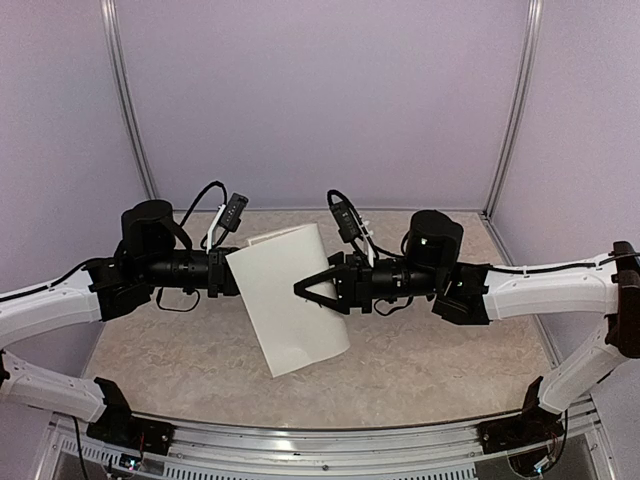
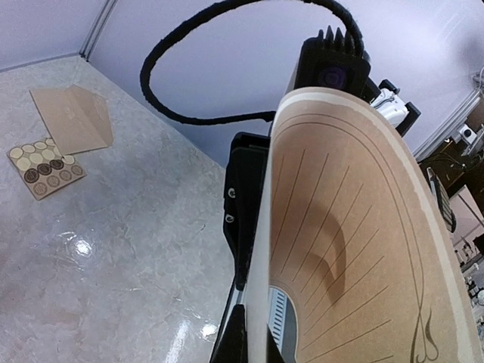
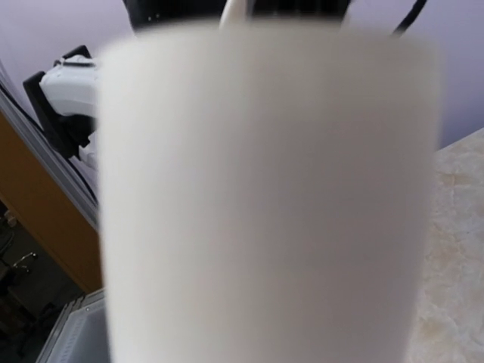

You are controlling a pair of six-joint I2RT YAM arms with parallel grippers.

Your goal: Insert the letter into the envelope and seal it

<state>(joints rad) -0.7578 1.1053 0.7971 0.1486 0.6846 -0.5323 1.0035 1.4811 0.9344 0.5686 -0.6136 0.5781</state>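
One letter (image 1: 290, 300) aloft, pinched by left end effector (image 2: 240, 333), right end effector (image 1: 305, 288) grip unclear, one envelope (image 2: 73, 117)

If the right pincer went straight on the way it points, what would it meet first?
The letter: the right pincer points at its plain white reverse and looks very close to it, though depth is unclear.
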